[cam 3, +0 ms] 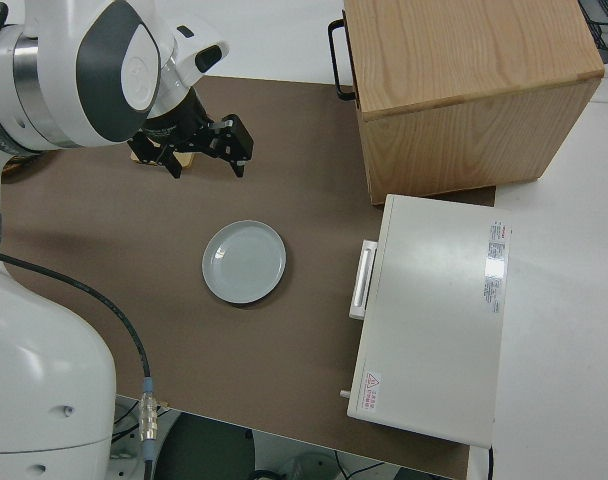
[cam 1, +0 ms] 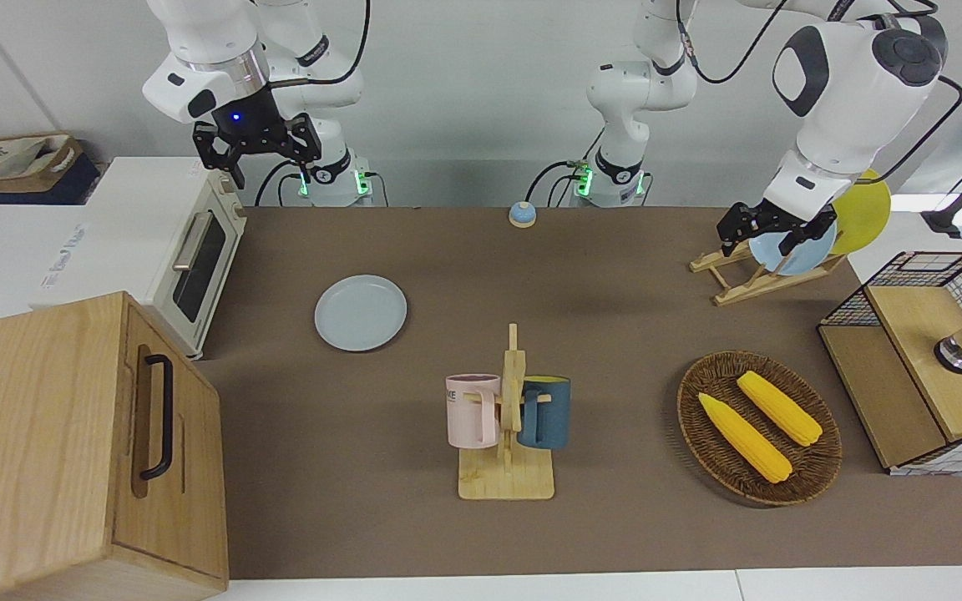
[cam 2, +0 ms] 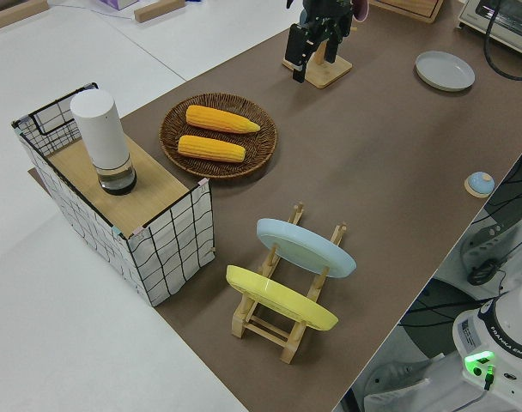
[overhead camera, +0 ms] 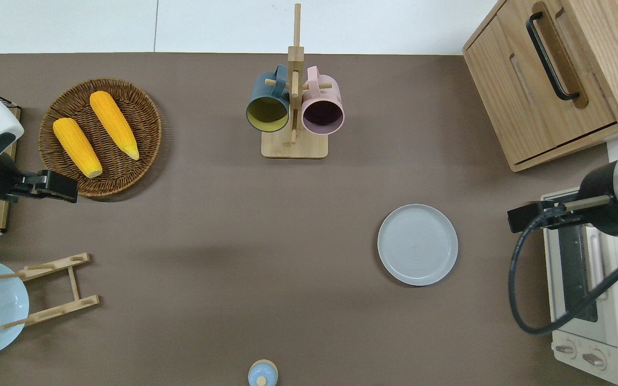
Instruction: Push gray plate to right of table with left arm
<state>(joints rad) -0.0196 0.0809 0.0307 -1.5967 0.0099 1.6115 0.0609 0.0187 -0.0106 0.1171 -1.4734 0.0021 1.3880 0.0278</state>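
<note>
Front view: gray plate [cam 1: 361,312] lying flat, rim up, round, showing no long axis, on table [cam 1: 615,517] toward right arm's end, beside toaster oven [cam 1: 198,257]. Left gripper [cam 1: 769,236] hanging in air, touching nothing; jaws fully open.

Overhead view: left gripper [overhead camera: 51,185] hovering over edge of corn basket [overhead camera: 126,177], well apart from gray plate [overhead camera: 417,244].

Right arm parked.

I count three plates: one gray plate [overhead camera: 417,244], one blue plate [cam 2: 306,246], one yellow plate [cam 2: 281,298]; two mugs [overhead camera: 267,105]; two corn cobs [overhead camera: 76,147].
</note>
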